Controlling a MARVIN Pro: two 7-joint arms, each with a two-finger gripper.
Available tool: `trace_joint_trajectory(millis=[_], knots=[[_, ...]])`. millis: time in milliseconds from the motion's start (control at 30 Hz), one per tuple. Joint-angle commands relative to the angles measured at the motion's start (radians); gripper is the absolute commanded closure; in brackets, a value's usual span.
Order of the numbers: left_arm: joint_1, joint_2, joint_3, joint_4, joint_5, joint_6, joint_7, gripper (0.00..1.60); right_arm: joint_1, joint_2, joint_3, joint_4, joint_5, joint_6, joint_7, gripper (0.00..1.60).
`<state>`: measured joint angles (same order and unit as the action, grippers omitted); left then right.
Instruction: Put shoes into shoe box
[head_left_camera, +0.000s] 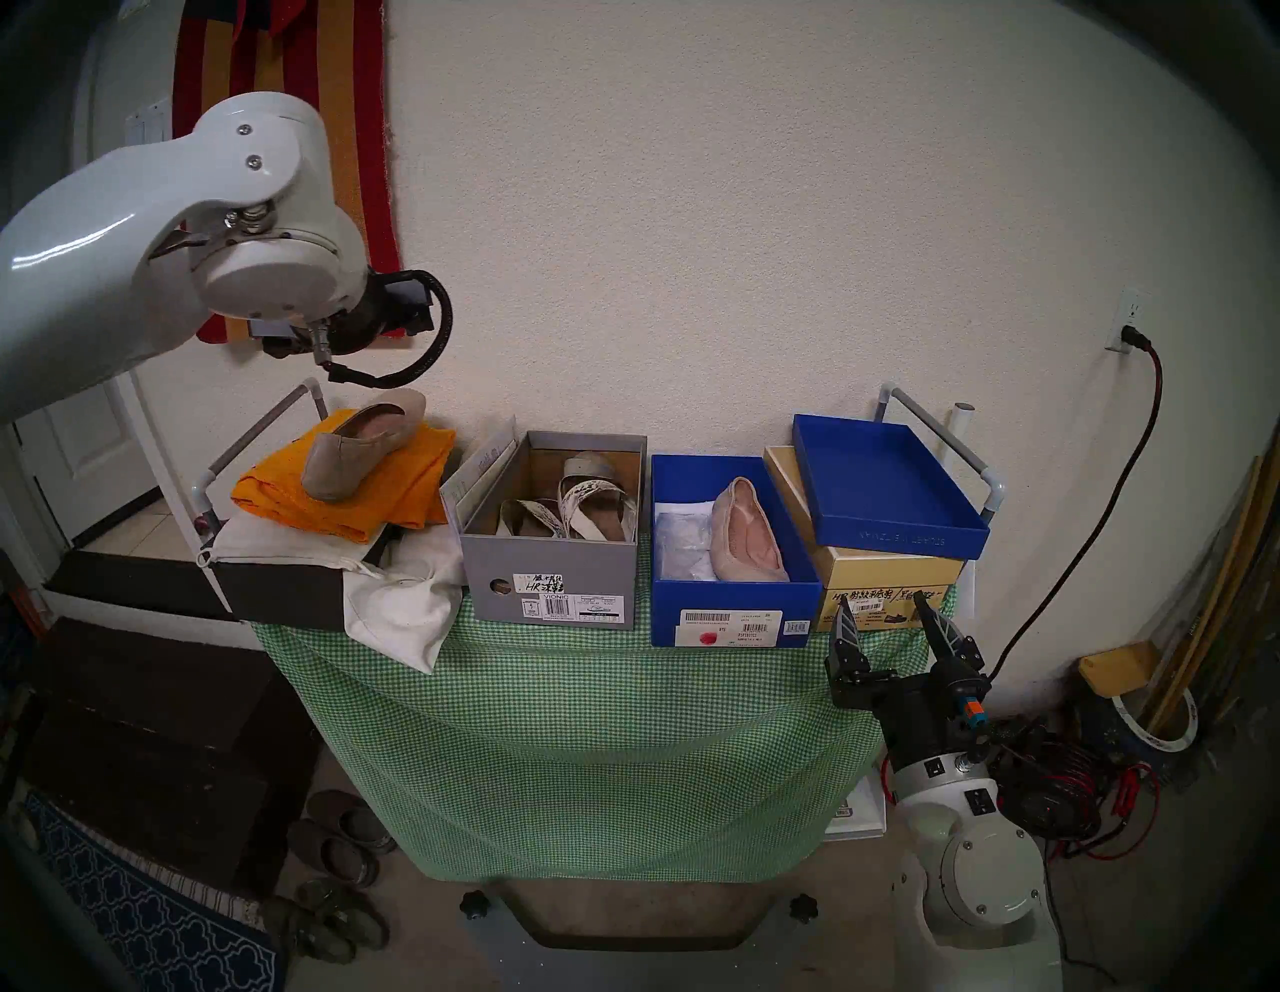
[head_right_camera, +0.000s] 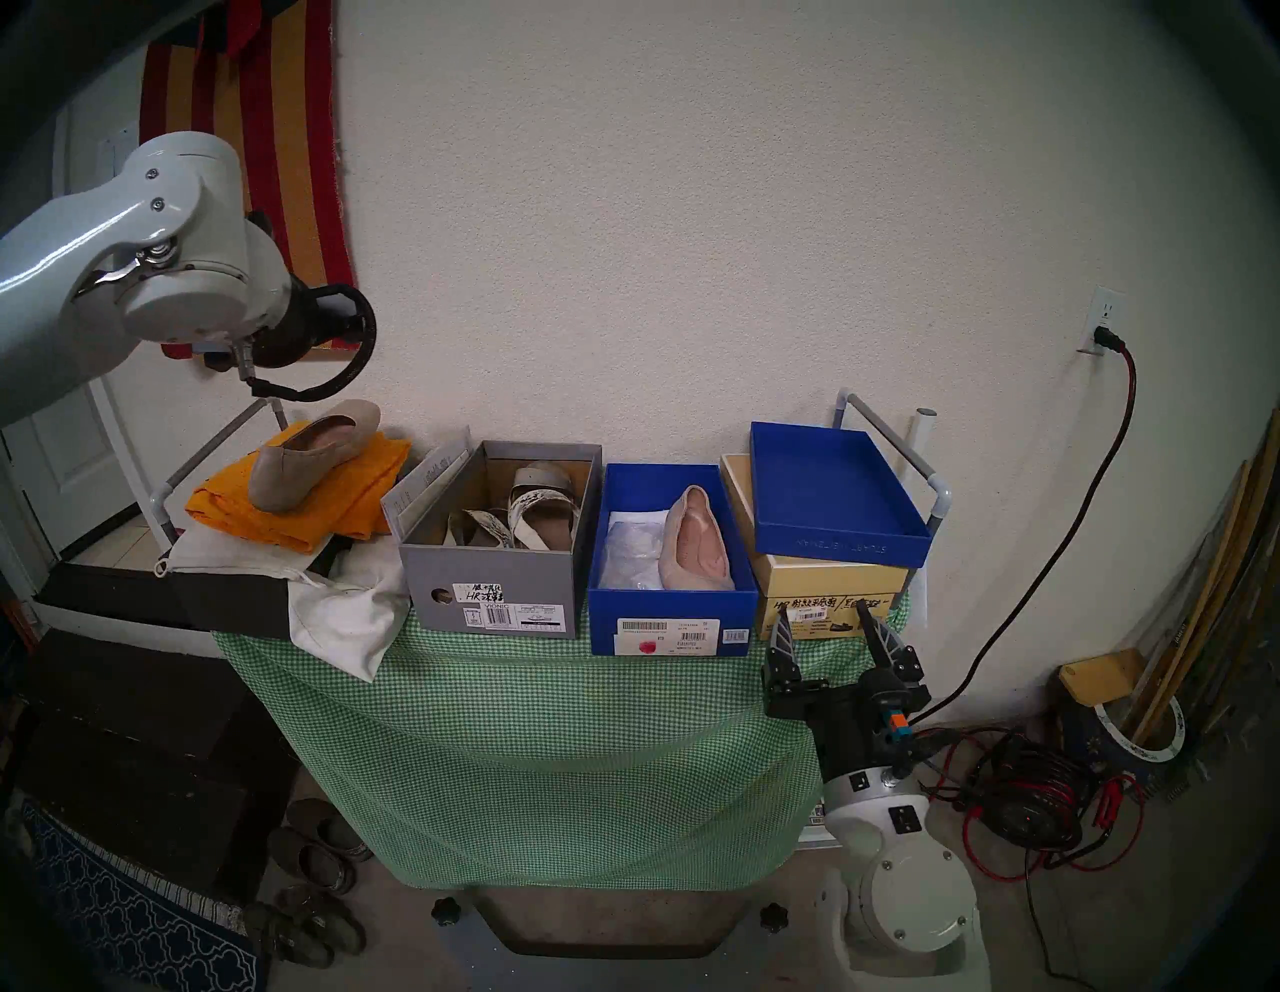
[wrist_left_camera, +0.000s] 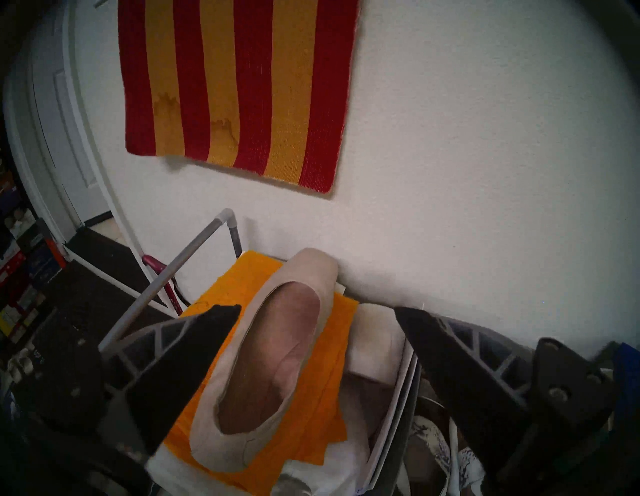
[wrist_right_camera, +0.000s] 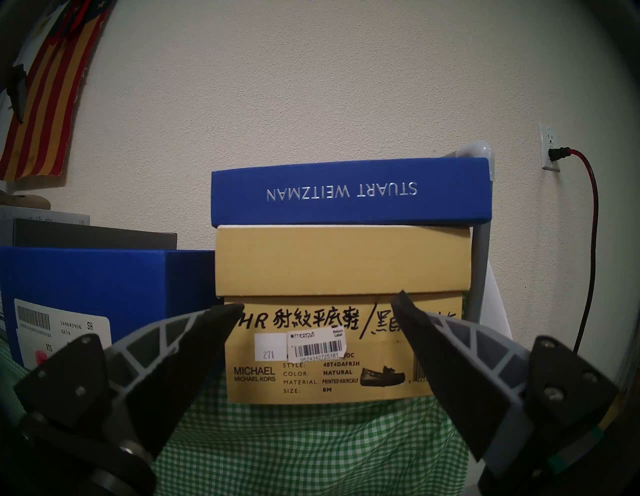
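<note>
One beige flat shoe (head_left_camera: 360, 443) (head_right_camera: 312, 454) lies on a folded orange cloth (head_left_camera: 395, 499) at the table's left end. My left gripper (wrist_left_camera: 317, 311) hovers above and behind its heel, open, with a finger on either side of the shoe (wrist_left_camera: 266, 363) and not touching it. In the head views the left wrist hides these fingers. The other flat (head_left_camera: 748, 533) (head_right_camera: 696, 540) lies inside the open blue shoe box (head_left_camera: 734, 609) (head_right_camera: 668, 613) (wrist_right_camera: 104, 277) on white paper. My right gripper (head_left_camera: 882, 600) (head_right_camera: 821, 613) (wrist_right_camera: 318, 300) stands open and empty before the table's right front.
A grey VIONIC box (head_left_camera: 547, 596) holding white sandals stands left of the blue box. At the right, a tan box (head_left_camera: 886, 575) carries the shallow blue lid (head_left_camera: 893, 533). A white cloth bag (head_left_camera: 402, 609) hangs over the green checked tablecloth (head_left_camera: 589, 727). Dark slippers (head_left_camera: 339, 838) lie on the floor.
</note>
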<state>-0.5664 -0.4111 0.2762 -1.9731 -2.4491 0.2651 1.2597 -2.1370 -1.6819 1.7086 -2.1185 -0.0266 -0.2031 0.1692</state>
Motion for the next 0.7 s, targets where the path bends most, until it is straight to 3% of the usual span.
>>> trace_joint_trajectory(millis=[0,100,133,300,500,667], knots=[[0.004,0.081,0.007,0.050,-0.021,0.111,-0.112,0.00,0.000,0.000,0.000,-0.001,0.001,0.000,0.000,0.00],[0.006,0.079,0.021,0.081,-0.019,0.187,-0.190,0.00,0.000,0.000,0.000,-0.001,0.001,0.000,0.000,0.00],[0.007,0.068,0.026,0.084,-0.019,0.180,-0.183,0.00,0.000,0.000,0.000,-0.001,0.001,0.000,0.000,0.00],[0.007,0.034,0.037,0.133,-0.041,0.275,-0.232,0.00,-0.001,0.000,0.000,-0.001,0.001,0.000,0.000,0.00],[0.027,-0.009,0.061,0.159,-0.061,0.289,-0.214,0.00,-0.001,0.000,0.000,-0.001,0.001,0.000,0.000,0.00],[0.054,-0.047,0.079,0.234,-0.117,0.308,-0.241,0.00,-0.001,0.000,0.000,-0.001,0.001,0.000,0.000,0.00]])
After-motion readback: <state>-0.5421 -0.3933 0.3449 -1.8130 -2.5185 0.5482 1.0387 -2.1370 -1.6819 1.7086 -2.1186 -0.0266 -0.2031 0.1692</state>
